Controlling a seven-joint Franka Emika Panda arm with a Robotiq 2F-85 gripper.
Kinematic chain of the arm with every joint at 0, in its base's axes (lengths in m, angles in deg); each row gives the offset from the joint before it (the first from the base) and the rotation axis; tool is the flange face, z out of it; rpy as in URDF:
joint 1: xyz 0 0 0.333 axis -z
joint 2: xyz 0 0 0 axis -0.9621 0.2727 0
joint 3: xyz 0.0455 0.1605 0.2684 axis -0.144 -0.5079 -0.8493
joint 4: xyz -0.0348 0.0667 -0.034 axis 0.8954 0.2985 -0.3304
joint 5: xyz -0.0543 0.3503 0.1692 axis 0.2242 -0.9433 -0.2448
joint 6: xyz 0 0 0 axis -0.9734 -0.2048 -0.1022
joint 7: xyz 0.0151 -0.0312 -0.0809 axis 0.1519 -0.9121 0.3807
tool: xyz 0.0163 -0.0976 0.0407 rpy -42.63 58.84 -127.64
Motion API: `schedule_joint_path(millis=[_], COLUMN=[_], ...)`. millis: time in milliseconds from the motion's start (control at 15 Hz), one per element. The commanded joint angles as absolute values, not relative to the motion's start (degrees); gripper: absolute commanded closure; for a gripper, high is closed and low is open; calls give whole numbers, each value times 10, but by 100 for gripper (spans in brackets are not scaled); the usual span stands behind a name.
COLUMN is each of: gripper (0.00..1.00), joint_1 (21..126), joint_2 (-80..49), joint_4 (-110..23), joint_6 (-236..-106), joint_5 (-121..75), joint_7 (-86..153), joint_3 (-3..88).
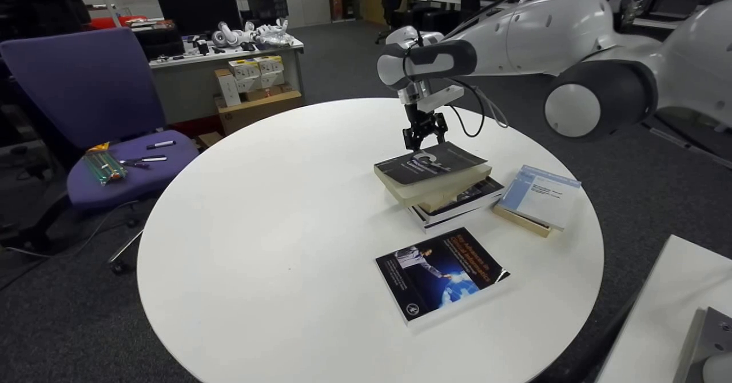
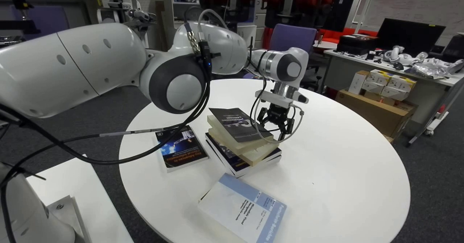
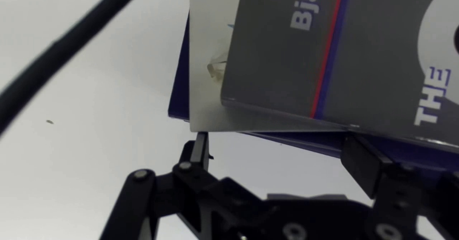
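Note:
My gripper (image 1: 424, 142) is open and empty at the edge of a stack of books on a round white table. It also shows beside the stack in an exterior view (image 2: 272, 128) and in the wrist view (image 3: 275, 138). The top book is a thick dark grey book (image 1: 429, 163) with white lettering, tilted on the stack (image 2: 239, 123) and close in the wrist view (image 3: 279, 53). Under it lies a pale book (image 3: 206, 53) turned at an angle, then dark blue books (image 3: 179, 93). The fingertips meet the stack's edge in the wrist view; I cannot tell whether they touch.
A black book with a man and a globe (image 1: 440, 271) lies flat beside the stack on the white table (image 1: 257, 228). A light blue and white book (image 2: 246, 206) rests on another book nearby. A black cable (image 3: 64, 43) crosses the wrist view. A purple chair (image 1: 91, 86) stands beyond.

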State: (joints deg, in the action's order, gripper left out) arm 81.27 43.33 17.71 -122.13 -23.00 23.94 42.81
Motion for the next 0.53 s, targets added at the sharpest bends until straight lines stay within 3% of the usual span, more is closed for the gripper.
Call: schedule_joint_path(millis=[0, 467], gripper=[0, 0], joint_1=[809, 811], joint_2=[429, 430], joint_4=[189, 186], joint_6=[-1186, -1174], joint_5=[-220, -227], joint_7=[265, 275], joint_3=[445, 451])
